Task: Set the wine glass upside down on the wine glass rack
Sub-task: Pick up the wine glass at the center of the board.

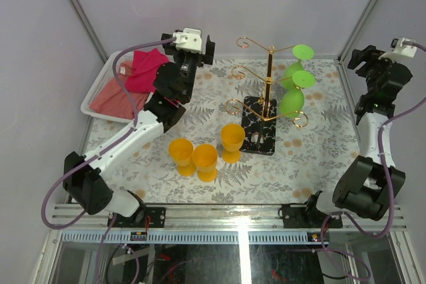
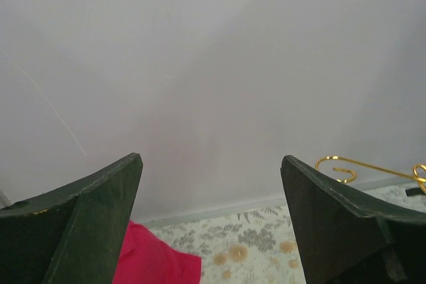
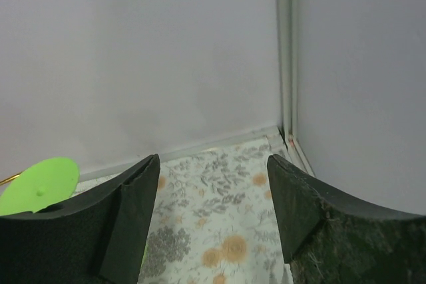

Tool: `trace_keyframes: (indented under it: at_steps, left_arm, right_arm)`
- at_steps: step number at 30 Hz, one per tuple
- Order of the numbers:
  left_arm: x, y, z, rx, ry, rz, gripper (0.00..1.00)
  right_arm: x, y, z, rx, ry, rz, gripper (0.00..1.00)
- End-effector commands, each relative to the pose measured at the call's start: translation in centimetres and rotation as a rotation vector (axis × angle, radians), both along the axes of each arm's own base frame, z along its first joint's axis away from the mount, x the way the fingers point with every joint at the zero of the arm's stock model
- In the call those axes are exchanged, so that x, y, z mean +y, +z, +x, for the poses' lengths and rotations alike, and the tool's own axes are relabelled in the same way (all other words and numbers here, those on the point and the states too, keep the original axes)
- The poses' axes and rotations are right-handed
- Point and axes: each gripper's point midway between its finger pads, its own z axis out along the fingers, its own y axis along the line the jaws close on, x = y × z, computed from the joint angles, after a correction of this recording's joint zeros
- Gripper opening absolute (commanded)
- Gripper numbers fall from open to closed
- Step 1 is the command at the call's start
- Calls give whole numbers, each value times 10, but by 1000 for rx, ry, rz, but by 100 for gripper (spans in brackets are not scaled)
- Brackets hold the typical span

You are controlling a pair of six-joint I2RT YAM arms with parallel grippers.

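Starting at far left: white basket (image 1: pixel 100 91) holding red and pink cloth (image 1: pixel 143 68), partly covered by the left arm and its cable. Left gripper (image 1: pixel 200 48) raised near the back wall, above the table (image 1: pixel 313 157); jaws spread wide in the left wrist view, with wall, table top and some pink cloth seen between the fingers (image 2: pixel 100 211), gripping nothing. Corner of pink cloth and a curl of gold wire cut off at that view's lower edges.

Three yellow goblets (image 1: pixel 206 157) upright near the table's middle, the two nearer ones touching or overlapping, hard to separate. Just right of them, wine glass rack (image 1: pixel 269 91) on its dark veined base, gold arms curling outward. Two green wine glasses (image 1: pixel 293 88) hanging upside down on its right-side arms, feet uppermost; exact hooks hard to make out.

Right gripper (image 1: pixel 363 61) at far right, raised, well apart from the rack; jaws parted wide and empty in the right wrist view. One green glass foot cut off at that view's left edge behind a finger (image 3: pixel 126 224).
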Motion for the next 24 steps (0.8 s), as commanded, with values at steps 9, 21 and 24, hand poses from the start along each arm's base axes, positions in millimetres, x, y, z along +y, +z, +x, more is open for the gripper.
trace_keyframes:
  at_steps: [9, 21, 24]
  left_arm:
    - [59, -68, -16, 477, 172, -5, 87]
    - [78, -158, -85, 919, 197, -7, 85]
    - [83, -167, -100, 983, 212, -19, 84]
  right_arm:
    - [1, 3, -24, 268, -167, 259, 73]
    - [68, 64, -9, 300, -48, 182, 72]
    - [82, 71, -6, 287, -5, 182, 72]
